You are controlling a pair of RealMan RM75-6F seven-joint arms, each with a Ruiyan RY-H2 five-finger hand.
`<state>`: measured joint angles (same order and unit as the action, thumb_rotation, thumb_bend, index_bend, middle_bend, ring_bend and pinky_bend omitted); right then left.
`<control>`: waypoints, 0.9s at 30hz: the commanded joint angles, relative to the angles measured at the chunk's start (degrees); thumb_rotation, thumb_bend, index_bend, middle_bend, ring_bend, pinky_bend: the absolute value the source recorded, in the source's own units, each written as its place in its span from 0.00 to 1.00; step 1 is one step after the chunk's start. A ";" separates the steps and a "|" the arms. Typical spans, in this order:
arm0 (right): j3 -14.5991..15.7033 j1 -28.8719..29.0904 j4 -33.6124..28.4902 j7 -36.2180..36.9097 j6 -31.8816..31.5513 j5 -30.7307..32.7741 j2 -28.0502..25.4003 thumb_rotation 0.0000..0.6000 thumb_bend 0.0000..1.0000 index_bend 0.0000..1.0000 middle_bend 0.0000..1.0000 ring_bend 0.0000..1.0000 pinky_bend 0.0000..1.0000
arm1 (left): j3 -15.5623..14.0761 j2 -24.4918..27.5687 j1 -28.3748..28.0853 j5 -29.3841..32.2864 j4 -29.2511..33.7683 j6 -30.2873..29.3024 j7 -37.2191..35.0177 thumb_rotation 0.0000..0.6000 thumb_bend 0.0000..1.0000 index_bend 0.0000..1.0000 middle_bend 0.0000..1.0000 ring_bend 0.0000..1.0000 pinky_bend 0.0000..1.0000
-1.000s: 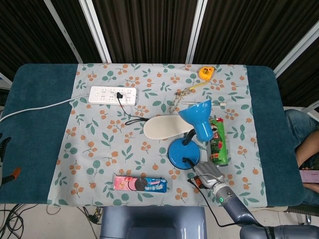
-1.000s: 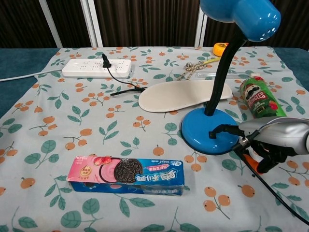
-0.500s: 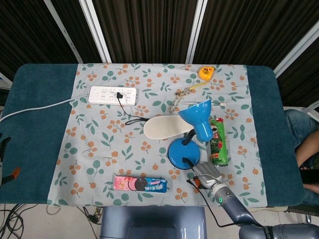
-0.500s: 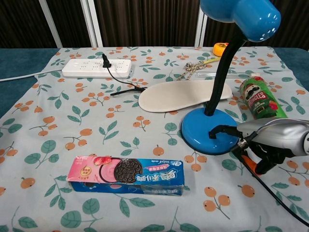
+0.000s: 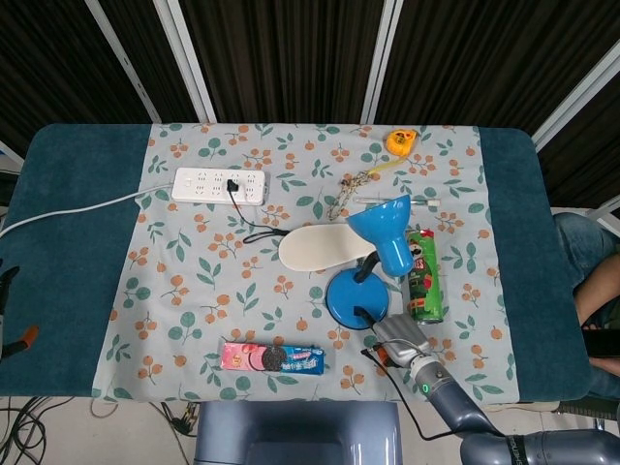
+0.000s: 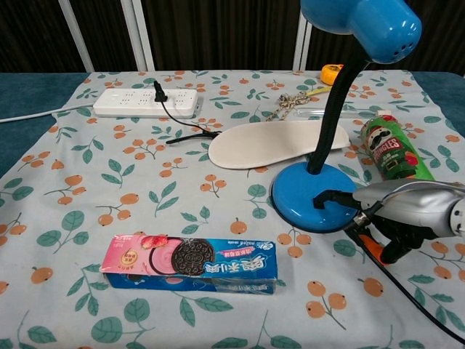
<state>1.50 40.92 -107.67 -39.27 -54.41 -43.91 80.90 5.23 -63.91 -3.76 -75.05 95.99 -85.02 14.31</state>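
Observation:
A blue desk lamp stands near the table's front right, its round base [image 5: 356,298] [image 6: 314,198] on the floral cloth and its shade [image 5: 385,230] [image 6: 361,22] raised above. My right hand [image 5: 402,341] [image 6: 407,214] lies just in front of the base, with a fingertip over it. Its fingers curl down at the base's edge. My left hand shows at the left edge of the head view.
A green Pringles can [image 5: 423,276] [image 6: 390,147] lies right of the lamp. A white insole [image 5: 325,246] lies behind it. An Oreo pack [image 5: 272,358] [image 6: 190,263] sits front centre. At the back are a power strip [image 5: 219,185], a chain [image 5: 339,199] and a yellow tape measure [image 5: 400,141].
My right hand has crept slightly left toward the lamp base, still with a fingertip over it. Nothing else has moved.

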 commanded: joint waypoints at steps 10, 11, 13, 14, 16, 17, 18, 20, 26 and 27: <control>-2.51 -1.80 -4.07 3.65 -7.46 -4.65 -3.36 1.00 0.62 0.05 0.57 0.67 1.00 | -0.02 0.07 0.01 0.01 0.02 0.03 -0.17 1.00 0.21 0.11 0.01 0.00 0.05; -2.46 -2.50 -5.23 4.16 -8.72 -5.85 -4.47 1.00 0.56 0.05 0.53 0.64 1.00 | -0.03 0.08 0.02 -0.01 0.03 0.01 -0.18 1.00 0.21 0.11 0.01 0.00 0.05; -1.81 -4.05 -8.26 4.68 -11.32 -8.08 -7.65 1.00 0.44 0.05 0.46 0.57 1.00 | -0.06 0.08 0.05 -0.12 0.06 -0.09 -0.14 1.00 0.21 0.11 0.01 0.00 0.05; -1.22 -4.83 -9.99 4.70 -12.38 -8.93 -9.51 1.00 0.40 0.05 0.43 0.54 1.00 | -0.10 0.08 0.07 -0.18 0.08 -0.13 -0.11 1.00 0.21 0.11 0.01 0.00 0.05; 0.12 -6.59 -13.64 4.68 -14.78 -10.48 -13.67 1.00 0.36 0.05 0.38 0.48 1.00 | -0.17 0.08 0.11 -0.24 0.15 -0.18 0.00 1.00 0.21 0.11 0.01 0.00 0.05; 0.81 -7.52 -15.22 4.82 -15.97 -11.61 -15.52 1.00 0.35 0.05 0.35 0.44 1.00 | -0.18 0.07 0.13 -0.24 0.19 -0.21 0.06 1.00 0.21 0.11 0.01 0.00 0.05; 1.54 -8.52 -16.47 5.10 -17.17 -13.07 -17.15 1.00 0.35 0.05 0.33 0.42 1.00 | -0.18 0.07 0.14 -0.25 0.23 -0.26 0.14 1.00 0.21 0.11 0.01 0.00 0.05; 3.64 -11.55 -18.19 6.25 -20.61 -17.76 -20.56 1.00 0.35 0.05 0.27 0.33 1.00 | -0.20 0.06 0.20 -0.27 0.28 -0.40 0.29 1.00 0.21 0.11 0.01 0.00 0.05; 8.43 -19.90 -13.34 11.54 -30.02 -31.77 -23.51 1.00 0.30 0.05 0.10 0.12 0.97 | -0.11 0.05 0.34 -0.19 0.38 -0.74 0.45 1.00 0.21 0.11 0.01 0.00 0.05; 9.21 -21.49 -11.68 13.03 -31.72 -33.77 -23.62 1.00 0.29 0.05 0.09 0.10 0.86 | -0.12 0.04 0.36 -0.18 0.41 -0.78 0.47 1.00 0.21 0.11 0.01 0.00 0.05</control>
<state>7.16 25.19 -123.00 -30.73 -79.93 -70.34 59.36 5.10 -63.87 -3.40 -75.23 96.40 -85.80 14.77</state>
